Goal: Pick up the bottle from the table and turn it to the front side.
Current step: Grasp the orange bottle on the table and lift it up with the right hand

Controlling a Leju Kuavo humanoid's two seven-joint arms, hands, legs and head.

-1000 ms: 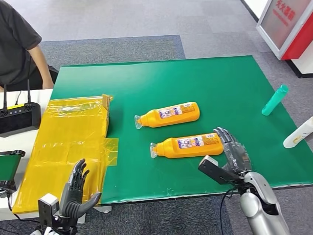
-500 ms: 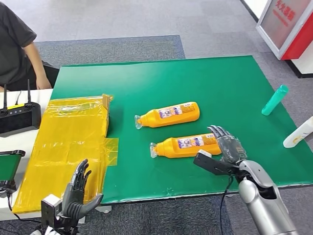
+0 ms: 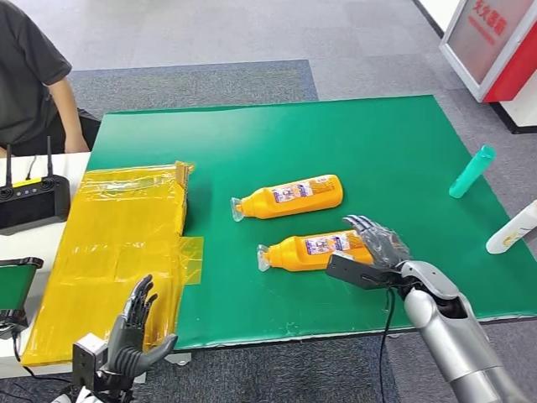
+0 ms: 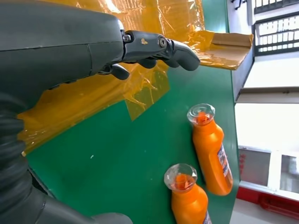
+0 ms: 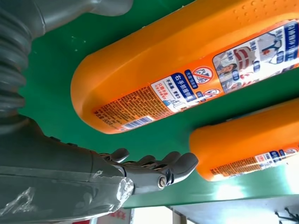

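Two orange bottles lie on their sides on the green mat, clear caps pointing to my left. The nearer bottle lies just in front of my right hand, whose fingers spread over its base end, holding nothing. The farther bottle lies behind it. Both bottles, the nearer and the farther, also appear in the left wrist view. My left hand hovers open near the table's front edge, by the yellow plastic sheet.
A teal bottle and a white bottle lie at the mat's right edge. A black remote sits on the white table at the left, where a person is seated. A red-and-white stand is at the back right.
My right hand has moved left and forward, from beside the nearer bottle's base to over that end. The left hand has sunk slightly; the seated person's arm has shifted a little.
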